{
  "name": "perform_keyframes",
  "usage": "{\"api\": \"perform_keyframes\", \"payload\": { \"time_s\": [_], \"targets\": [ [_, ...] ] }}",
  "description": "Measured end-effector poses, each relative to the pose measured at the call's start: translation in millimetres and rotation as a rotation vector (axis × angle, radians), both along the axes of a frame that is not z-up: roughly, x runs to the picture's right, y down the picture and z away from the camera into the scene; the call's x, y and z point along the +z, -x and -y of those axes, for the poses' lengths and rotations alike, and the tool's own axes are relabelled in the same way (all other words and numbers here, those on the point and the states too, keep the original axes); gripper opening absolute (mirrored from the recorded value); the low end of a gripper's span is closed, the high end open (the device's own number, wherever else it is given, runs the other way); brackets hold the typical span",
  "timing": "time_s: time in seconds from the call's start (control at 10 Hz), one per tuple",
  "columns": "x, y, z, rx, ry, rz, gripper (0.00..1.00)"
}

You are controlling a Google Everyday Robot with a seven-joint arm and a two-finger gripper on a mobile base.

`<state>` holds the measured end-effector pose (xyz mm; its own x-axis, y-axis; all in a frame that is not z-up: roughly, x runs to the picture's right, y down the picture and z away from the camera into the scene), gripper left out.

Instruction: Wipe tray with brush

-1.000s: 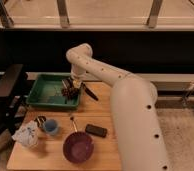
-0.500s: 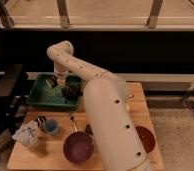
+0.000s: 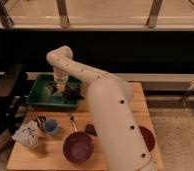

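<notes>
Over at the far left corner of the wooden table (image 3: 136,100), the green tray (image 3: 39,102) sits with its long side running left to right. The robot's white arm bends across from the right and comes down over it. The end effector (image 3: 60,89) hangs over the middle of the tray, well clear of its floor. It is clamped shut. Just to its right, toward the tray's near right corner, lies a dark slim shape that looks like the brush (image 3: 74,94). I cannot make out whether the end effector holds it or only sits beside it.

Nearer on the table, well apart from the tray, a purple bowl (image 3: 79,147) stands. A small metal spoon (image 3: 73,123) lies just beyond it, and a flat black block (image 3: 91,130) is at its right. Left of these are a blue cup (image 3: 51,126) and a crumpled white bundle (image 3: 27,134). An orange bowl (image 3: 146,138) peeks out from behind the arm on the right.
</notes>
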<state>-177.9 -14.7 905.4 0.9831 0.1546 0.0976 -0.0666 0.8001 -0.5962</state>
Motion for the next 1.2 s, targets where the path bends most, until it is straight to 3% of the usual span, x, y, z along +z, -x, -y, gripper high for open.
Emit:
{"api": "perform_keyframes", "payload": {
  "time_s": [0.3,0.5,0.8,1.0,1.2],
  "targets": [
    [2.0,-30.0,16.5,0.01,-0.017,-0.018,0.0],
    [3.1,-24.3,28.4,-0.002,-0.033,0.001,0.0],
    [4.6,18.4,41.4,-0.027,-0.054,0.06,0.0],
    [6.0,65.5,34.6,-0.067,-0.048,0.122,0.0],
    [6.6,81.0,25.0,-0.078,-0.036,0.132,0.0]
  ]
}}
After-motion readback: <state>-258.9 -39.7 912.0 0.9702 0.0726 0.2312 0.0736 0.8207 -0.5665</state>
